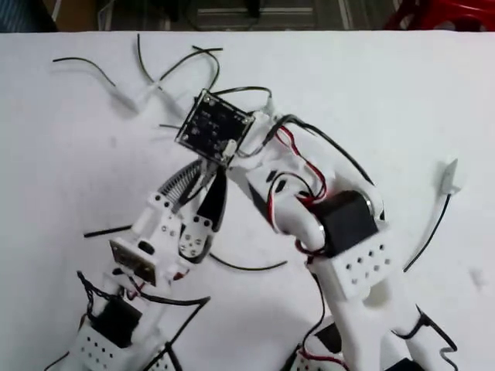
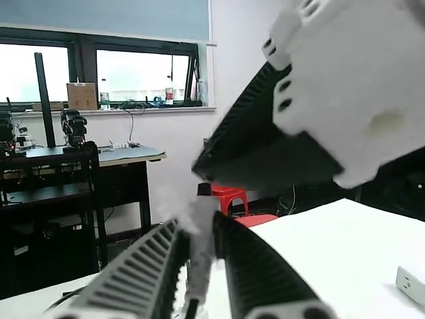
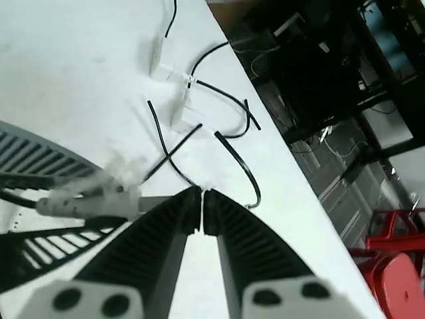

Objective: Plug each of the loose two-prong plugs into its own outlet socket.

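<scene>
Left end effector (image 2: 199, 224) clamps plug (image 3: 89, 201), prongs toward right end effector (image 3: 201, 201), itself closed.

The left arm (image 1: 147, 239) leans in over the surface, and the left claw (image 2: 198, 224) is pinched tight on a white plug (image 2: 199, 262). The right arm (image 1: 352, 255) bends across toward it. The right claw (image 3: 201, 201) has its tips squeezed together, close by.

White desk (image 1: 371, 85) under even light; wide window (image 2: 133, 73) bright with daylight, blue-grey blind (image 2: 99, 16) above; white wall (image 2: 232, 80) beside; black table (image 2: 113, 156) below window; red stool (image 2: 229, 195) past desk edge
</scene>
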`<state>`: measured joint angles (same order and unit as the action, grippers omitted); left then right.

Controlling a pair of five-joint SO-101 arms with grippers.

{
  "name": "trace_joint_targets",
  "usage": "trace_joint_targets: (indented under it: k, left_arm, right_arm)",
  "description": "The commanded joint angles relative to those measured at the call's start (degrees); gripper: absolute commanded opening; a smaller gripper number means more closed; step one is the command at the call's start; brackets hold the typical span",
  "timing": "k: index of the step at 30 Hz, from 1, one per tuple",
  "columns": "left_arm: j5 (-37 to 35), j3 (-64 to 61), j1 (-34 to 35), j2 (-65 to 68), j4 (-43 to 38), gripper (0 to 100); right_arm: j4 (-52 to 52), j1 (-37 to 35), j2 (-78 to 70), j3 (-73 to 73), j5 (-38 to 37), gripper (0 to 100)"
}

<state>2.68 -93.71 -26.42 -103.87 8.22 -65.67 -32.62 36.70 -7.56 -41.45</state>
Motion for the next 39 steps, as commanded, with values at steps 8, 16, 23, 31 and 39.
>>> trace_joint_targets:
  k: [8,16,23,31,39]
  left_arm:
    - [0.26,1.85,-0.48,-0.66,-1.14,2]
    - [-2.02,2.29,11.74,-0.31,7.38,2]
    - [-1.93,12.04,13.76,7.34,17.67,2]
    - [-1.85,36.57,17.8,44.09,29.36,2]
    - [6.68,55.65,16.48,65.98,43.87,2]
  right_arm:
    - [-9.63,-10.86,3.47,14.59,-0.26,1.8]
    - [-10.68,0.92,3.56,5.71,-0.18,1.8]
    - [-10.86,8.31,4.09,-3.78,3.96,1.8]
    - [-11.03,15.87,4.09,-10.46,10.73,1.8]
    - [-10.68,21.85,4.09,-19.87,10.55,1.8]
